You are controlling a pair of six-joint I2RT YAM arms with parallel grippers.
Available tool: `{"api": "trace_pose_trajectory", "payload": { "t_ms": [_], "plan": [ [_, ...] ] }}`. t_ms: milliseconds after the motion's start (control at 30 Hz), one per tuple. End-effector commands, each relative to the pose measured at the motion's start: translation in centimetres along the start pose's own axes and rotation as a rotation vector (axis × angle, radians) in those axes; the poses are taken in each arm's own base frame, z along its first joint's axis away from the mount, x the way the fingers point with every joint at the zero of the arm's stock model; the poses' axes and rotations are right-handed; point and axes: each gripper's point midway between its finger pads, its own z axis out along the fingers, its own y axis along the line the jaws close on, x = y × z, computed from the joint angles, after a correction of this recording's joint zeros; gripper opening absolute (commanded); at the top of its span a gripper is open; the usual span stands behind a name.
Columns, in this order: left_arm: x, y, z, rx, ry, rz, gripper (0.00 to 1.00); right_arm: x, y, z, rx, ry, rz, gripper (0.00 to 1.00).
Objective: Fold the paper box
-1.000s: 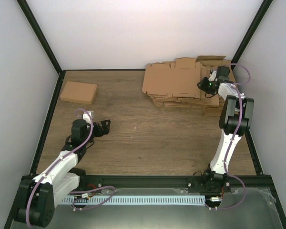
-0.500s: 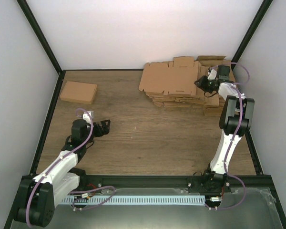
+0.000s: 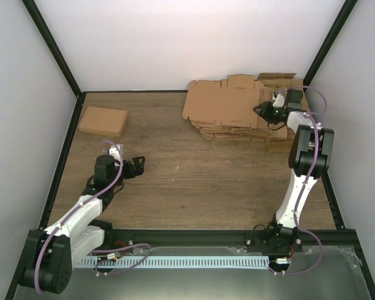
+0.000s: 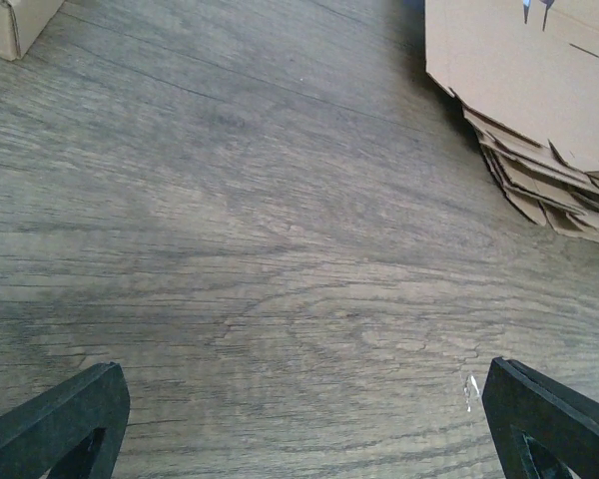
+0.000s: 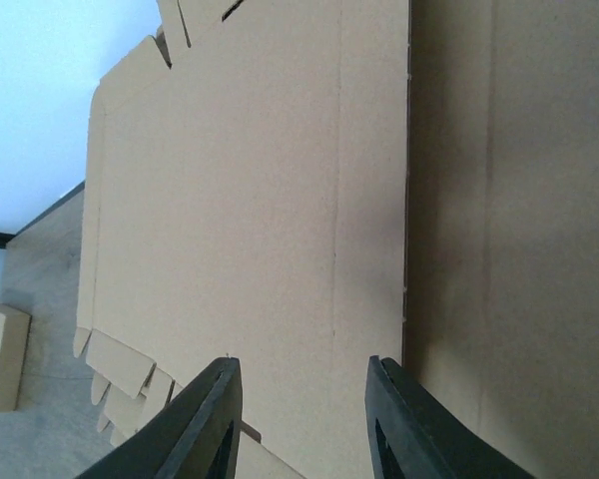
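The paper box (image 3: 220,103), a flat, unprinted brown die-cut sheet with creases and notched flaps, is lying atop the cardboard pile (image 3: 237,133) at the table's (image 3: 194,181) far right. The right hand (image 3: 261,110), fingers (image 5: 205,419) partly spread, is covering its right edge; contact is unclear. The left hand (image 3: 135,165) is gaping wide.

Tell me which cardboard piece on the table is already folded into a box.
The small closed box alone at the far left; the rest are flat die-cut sheets piled at the far right.
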Motion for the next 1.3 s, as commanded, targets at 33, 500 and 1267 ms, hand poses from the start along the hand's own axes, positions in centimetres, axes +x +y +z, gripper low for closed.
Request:
{"api": "trace_pose_trajectory", "payload": {
  "t_ms": [33,500,1267],
  "plan": [
    [-1.2,-0.8,-0.1,0.019,-0.032,0.018,1.00,0.4,-0.3,0.9,-0.095,0.018,0.034,0.37],
    [-1.2,-0.7,-0.2,0.013,-0.036,0.018,1.00,0.3,-1.2,1.1,-0.055,-0.002,0.038,0.41],
    [-1.3,-0.6,-0.2,0.005,-0.039,0.018,1.00,-1.1,-3.2,-1.1,0.085,-0.076,0.039,0.43]
  ]
}}
